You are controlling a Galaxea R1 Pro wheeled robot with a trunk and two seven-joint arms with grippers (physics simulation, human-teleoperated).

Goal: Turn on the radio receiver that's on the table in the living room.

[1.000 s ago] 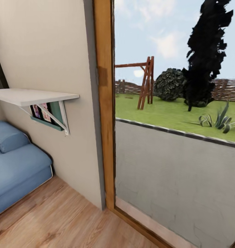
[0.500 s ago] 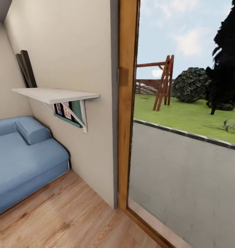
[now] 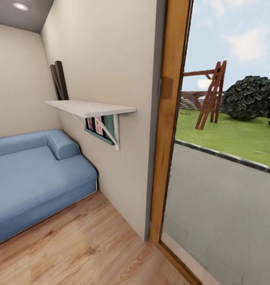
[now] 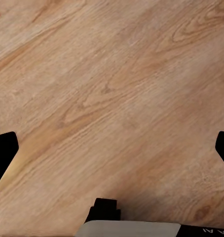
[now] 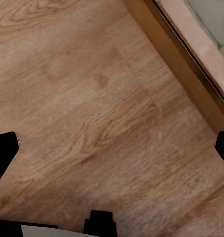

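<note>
While both pincers gape over plank floor (image 4: 112, 98) | blue sofa (image 3: 31, 178) beside wall shelf (image 3: 91, 107)

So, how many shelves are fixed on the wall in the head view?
1. The white shelf hangs on the beige wall, above the blue sofa and left of the wooden door frame. Others may be out of view.

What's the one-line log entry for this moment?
phase: in transit | head view: sofa, wall shelf, glass door | left gripper: open, over floor | right gripper: open
</note>
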